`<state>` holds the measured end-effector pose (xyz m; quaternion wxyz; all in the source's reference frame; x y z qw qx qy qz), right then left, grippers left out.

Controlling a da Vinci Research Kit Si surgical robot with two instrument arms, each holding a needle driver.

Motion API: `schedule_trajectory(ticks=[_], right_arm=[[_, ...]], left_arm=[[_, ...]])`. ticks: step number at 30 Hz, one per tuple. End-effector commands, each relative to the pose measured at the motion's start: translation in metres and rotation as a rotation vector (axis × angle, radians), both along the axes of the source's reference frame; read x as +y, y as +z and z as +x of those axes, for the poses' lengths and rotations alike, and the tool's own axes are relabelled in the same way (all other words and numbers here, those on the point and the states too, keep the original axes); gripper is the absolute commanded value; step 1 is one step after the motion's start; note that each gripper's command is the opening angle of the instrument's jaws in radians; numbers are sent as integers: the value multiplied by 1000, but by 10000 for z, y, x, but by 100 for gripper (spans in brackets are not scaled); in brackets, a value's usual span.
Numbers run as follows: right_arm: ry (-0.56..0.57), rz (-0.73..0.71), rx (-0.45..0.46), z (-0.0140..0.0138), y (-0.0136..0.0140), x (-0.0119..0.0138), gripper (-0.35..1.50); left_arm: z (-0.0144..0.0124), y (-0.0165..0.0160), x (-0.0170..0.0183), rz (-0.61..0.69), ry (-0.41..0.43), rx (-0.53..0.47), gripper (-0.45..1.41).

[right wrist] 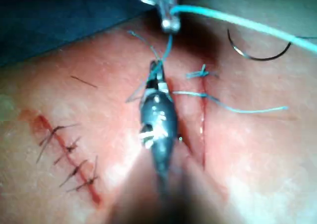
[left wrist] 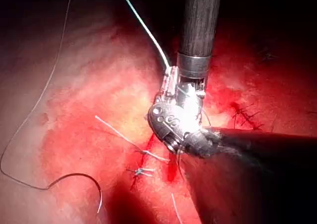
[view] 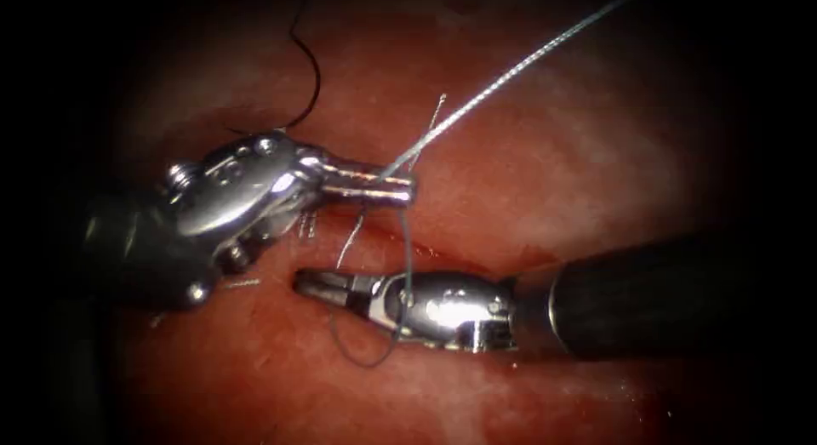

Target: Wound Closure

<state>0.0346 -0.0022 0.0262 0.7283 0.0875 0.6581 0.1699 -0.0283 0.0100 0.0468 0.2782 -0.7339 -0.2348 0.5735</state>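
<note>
The tissue [view: 596,156] spreads wide, its cut [view: 459,258] running between the tools. The left claw [view: 407,188] reaches in level from the left, clenched on the thread [view: 511,75], which rises taut up-right. The right claw [view: 308,282] lies below, pointing left, thread looped round it; I cannot tell its grip. The needle [right wrist: 257,55] rests free on the tissue, well apart.

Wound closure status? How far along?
Done: tied stitch with cut ends across the cut. In hand: left claw shut on the thread, which loops round the right claw; needle lies free on the tissue. Left: cut beside that stitch gapes open.
</note>
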Motion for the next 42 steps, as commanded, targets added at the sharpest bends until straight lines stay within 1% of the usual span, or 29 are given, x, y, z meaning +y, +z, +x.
schedule_trajectory(ticks=[1,5,12,18,22,26,31,35,37,42], right_arm=[[4,3,7,6,4,-12,-16],[22,-2,26,7,4,-11,-5],[63,-1,77,6,3,-10,7],[113,46,155,-6,-4,0,9],[133,76,147,-13,-4,2,9],[156,132,150,-12,-2,1,7],[207,184,146,-13,-1,7,4],[258,228,141,-18,0,14,17],[296,256,137,-22,1,17,27],[369,324,149,-32,4,26,29]], left_arm=[[-4,10,-10,-4,1,4,-45],[1,36,-4,-20,-10,23,-45],[9,84,3,-46,-28,58,-45],[17,116,1,-69,-43,87,-45],[24,136,-2,-91,-51,105,-45],[30,151,-5,-87,-53,113,-45],[31,162,-17,-86,-56,116,-45],[35,168,-32,-81,-58,113,-45],[38,169,-37,-79,-60,109,-45],[48,170,-48,-74,-65,98,-45]])
